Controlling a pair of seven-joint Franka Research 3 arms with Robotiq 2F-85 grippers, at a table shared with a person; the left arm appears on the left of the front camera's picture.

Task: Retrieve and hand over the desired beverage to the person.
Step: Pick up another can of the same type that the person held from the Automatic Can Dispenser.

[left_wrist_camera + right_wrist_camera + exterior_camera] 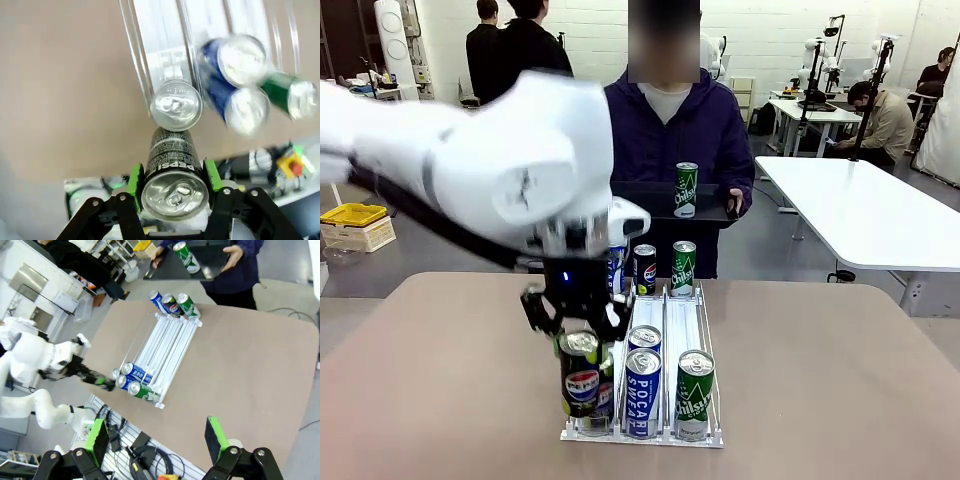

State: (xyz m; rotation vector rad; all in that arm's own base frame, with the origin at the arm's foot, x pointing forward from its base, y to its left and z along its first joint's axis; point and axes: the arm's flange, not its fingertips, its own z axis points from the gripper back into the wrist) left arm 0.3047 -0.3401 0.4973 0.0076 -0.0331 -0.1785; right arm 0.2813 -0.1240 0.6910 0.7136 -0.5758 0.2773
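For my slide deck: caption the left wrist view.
Left gripper clamps a black Pepsi can above the rack.

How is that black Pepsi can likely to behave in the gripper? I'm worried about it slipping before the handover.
The Pepsi can looks smooth and glossy, so probably somewhat slippery, though the left gripper's green pads clamp both sides. Its tab looks unopened, so it is likely full and fairly heavy. Being round, it would probably roll if dropped.

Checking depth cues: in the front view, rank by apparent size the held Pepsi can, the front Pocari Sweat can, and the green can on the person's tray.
1-2. Pepsi can and Pocari Sweat can: alike, unranked.
3. Green can: smallest, but farthest away.
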